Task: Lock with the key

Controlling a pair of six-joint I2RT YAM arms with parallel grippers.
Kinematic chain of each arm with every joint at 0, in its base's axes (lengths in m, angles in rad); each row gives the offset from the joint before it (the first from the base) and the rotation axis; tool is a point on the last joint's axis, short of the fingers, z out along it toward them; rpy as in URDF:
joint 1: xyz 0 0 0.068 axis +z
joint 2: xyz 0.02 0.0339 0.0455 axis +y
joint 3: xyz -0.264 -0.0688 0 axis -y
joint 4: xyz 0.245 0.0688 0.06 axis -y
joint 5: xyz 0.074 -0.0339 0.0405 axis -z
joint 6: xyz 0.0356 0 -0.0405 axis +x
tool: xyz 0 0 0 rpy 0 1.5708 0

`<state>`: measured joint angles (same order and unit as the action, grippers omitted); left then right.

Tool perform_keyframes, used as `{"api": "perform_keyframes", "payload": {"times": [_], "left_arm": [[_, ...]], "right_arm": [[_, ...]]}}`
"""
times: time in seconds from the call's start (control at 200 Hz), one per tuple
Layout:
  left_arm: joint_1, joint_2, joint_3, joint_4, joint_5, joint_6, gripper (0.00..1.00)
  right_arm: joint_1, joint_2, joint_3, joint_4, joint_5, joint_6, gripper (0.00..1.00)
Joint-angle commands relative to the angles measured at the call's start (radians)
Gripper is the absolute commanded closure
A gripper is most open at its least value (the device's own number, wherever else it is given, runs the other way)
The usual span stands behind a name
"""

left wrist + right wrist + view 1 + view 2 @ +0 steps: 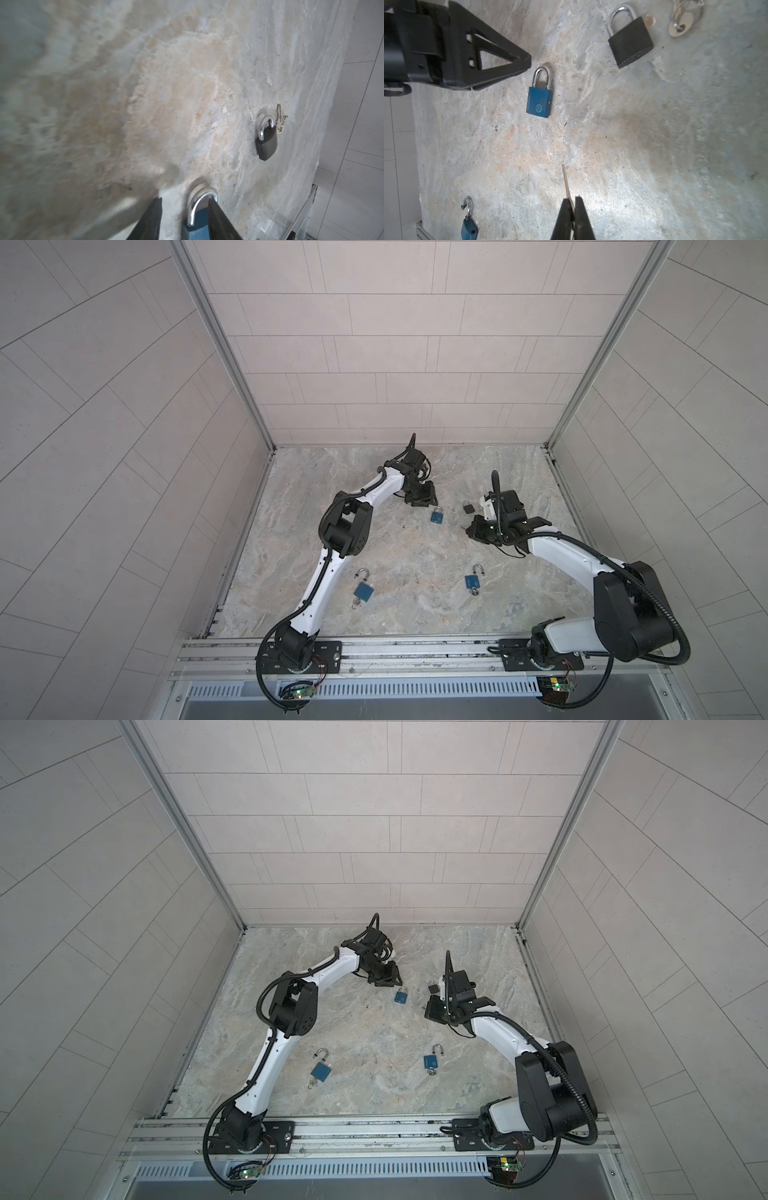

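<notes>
Right fingers (569, 205) fill the near edge of the right wrist view, pinched hard together on the key (566, 180). Blade pokes out past the tips, seen edge-on, hanging over the marble-look table (654, 145) w/ nothing else touching it.

Over to the shut blue padlock (538, 101): flat on the table, approx mid-width and toward the back wall, shackle seated in both holes, well apart from the key tip.

Left fingers (525, 62) hover w/ tips just beside the top of that shackle. Left wrist view has them parted, clear gap btwn them, padlock body and shackle showing in that gap. Nothing gripped; whether one pad brushes the shackle, can't tell.

Black padlock (630, 45) lies nr the right wrist, a key ring (681, 27) just beside it.

Closer to the arm bases, two more: an open-shackle blue padlock (364, 590) beside the left arm, and a second open padlock (472, 581) right of centre. Each has something small and metallic at its bottom end, too small to make out.
</notes>
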<state>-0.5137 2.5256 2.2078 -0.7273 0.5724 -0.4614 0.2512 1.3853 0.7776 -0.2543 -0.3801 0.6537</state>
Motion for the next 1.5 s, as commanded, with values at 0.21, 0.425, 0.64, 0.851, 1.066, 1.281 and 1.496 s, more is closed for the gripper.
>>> {"api": "perform_keyframes", "payload": {"times": [0.21, 0.425, 0.64, 0.851, 1.066, 1.281, 1.496], "left_arm": [[0.072, -0.599, -0.315, -0.079, -0.272, 0.152, 0.54], [0.072, -1.084, -0.774, 0.105, -0.528, 0.099, 0.47], [0.073, -1.435, -1.117, 0.192, -0.742, -0.023, 0.37], [0.073, -1.567, -1.275, 0.197, -0.792, -0.112, 0.34], [0.073, -1.614, -1.410, 0.305, -0.711, -0.161, 0.30], [0.074, -1.667, -1.543, 0.364, -0.738, -0.229, 0.28], [0.073, -1.690, -1.573, 0.370, -0.744, -0.238, 0.28]], "right_arm": [[0.039, 0.097, 0.144, -0.041, 0.211, 0.064, 1.00], [0.071, 0.255, 0.256, 0.012, 0.236, 0.052, 1.00], [0.100, 0.297, 0.304, 0.043, 0.309, -0.008, 1.00], [0.103, 0.296, 0.245, 0.154, 0.313, -0.049, 1.00], [0.132, 0.292, 0.154, 0.266, 0.376, -0.077, 1.00], [0.155, 0.318, 0.127, 0.289, 0.430, -0.051, 1.00], [0.163, 0.391, 0.144, 0.315, 0.403, -0.033, 1.00]]}}
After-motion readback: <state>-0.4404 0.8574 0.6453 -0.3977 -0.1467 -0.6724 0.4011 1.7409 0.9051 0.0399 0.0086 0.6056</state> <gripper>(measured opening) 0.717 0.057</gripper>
